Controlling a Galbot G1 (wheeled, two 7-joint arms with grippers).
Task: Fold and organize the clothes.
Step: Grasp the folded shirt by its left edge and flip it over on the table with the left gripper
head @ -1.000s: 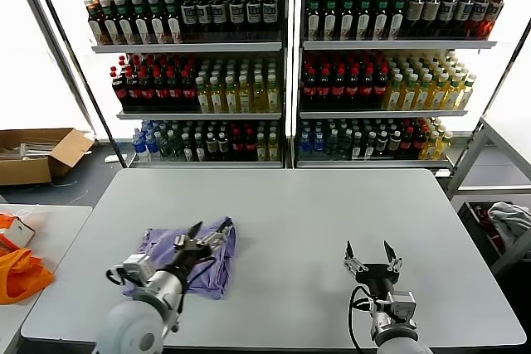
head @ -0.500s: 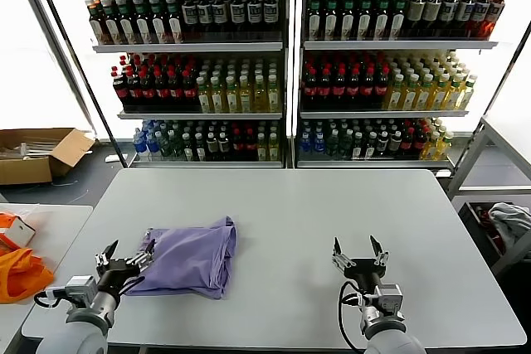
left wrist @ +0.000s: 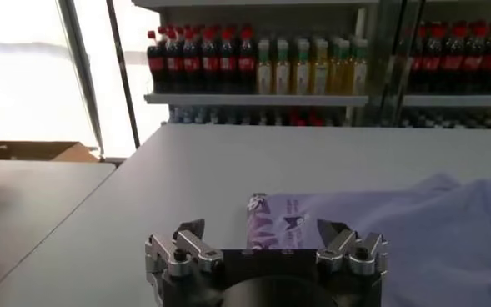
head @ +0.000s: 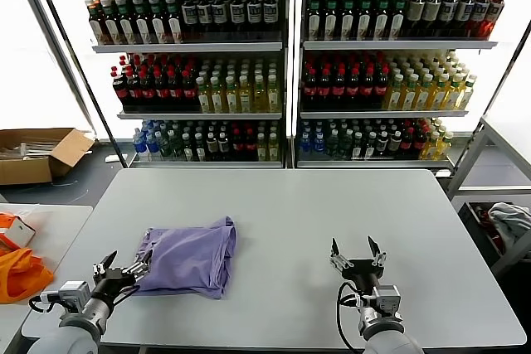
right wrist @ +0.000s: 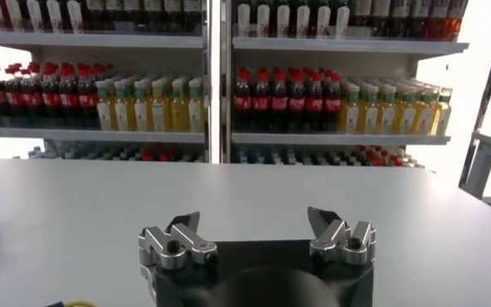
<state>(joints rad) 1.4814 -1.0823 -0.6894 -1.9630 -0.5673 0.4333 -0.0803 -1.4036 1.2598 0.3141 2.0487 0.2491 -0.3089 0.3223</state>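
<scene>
Tall metal shelving units (head: 286, 64) packed with rows of bottled drinks are seen behind the wide pale grey rectangular table (head: 332, 205), which fills most of the head view. Off the table's left edge, a brown cardboard box (head: 37, 153) is seen on the floor, and an orange bag (head: 18, 275) lies on a lower side surface. A folded lavender short-sleeved T-shirt of thin soft fabric (head: 189, 256) is laid flat on the table's left part, close to the near edge; in the left wrist view a patch of dark print (left wrist: 278, 229) is shown at its nearest corner. The left gripper (head: 120, 272) is held low at the near left corner of the table, just beside the shirt's edge, with its fingers spread wide and nothing between them. The right gripper (head: 357, 253) is held over the near edge towards the right, well apart from the shirt, its fingers likewise spread wide and empty.
</scene>
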